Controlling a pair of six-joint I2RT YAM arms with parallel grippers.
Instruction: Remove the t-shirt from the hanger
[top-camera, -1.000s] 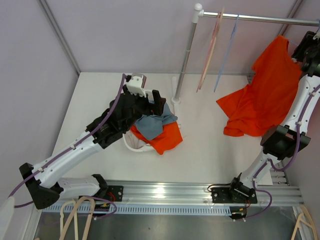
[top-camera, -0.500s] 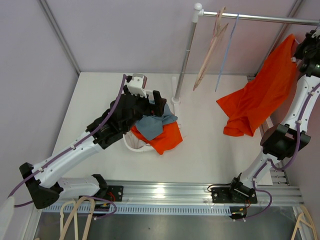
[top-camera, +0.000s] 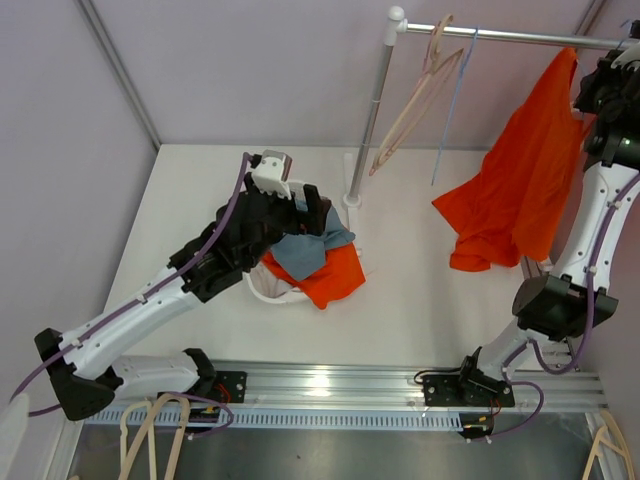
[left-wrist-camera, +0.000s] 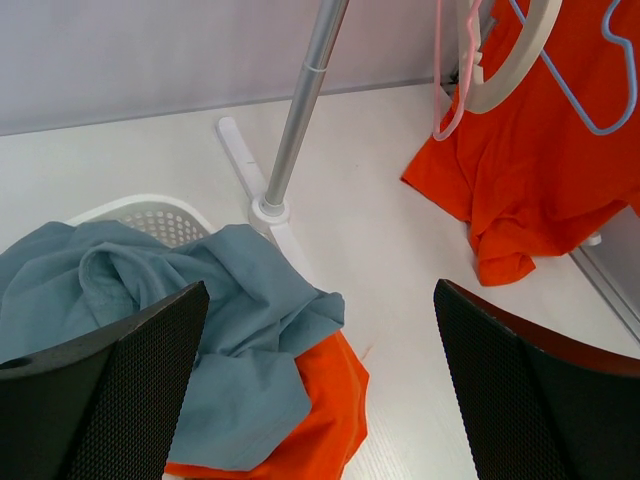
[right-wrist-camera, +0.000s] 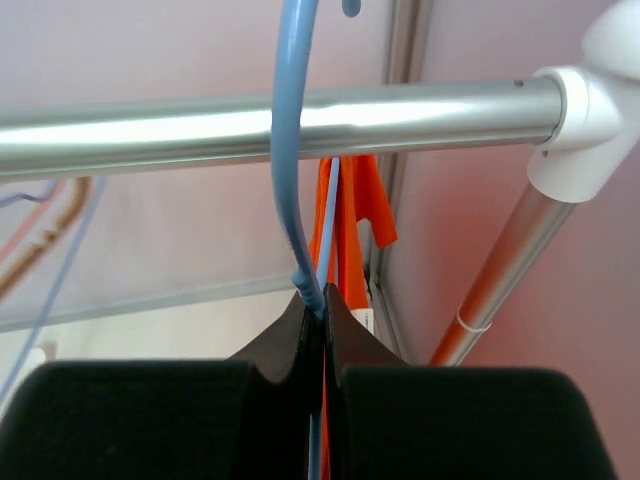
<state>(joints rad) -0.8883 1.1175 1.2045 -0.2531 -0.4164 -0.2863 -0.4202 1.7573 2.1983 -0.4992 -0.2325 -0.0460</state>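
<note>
T-shirt: orange, draped from its blue hanger at the right end of the rail, hem reaching the table | right gripper: fingers pinched together on that hanger's neck, just under the rail | left gripper: fingers spread wide, holding nothing, above the basket of grey-blue and orange clothes.

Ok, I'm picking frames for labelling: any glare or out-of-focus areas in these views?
Top external: sharp, with glare on the aluminium rail. Left wrist: evenly lit, the basket crisp. Right wrist: a bright streak on the rod; the blue hanger looks soft up close.
</note>
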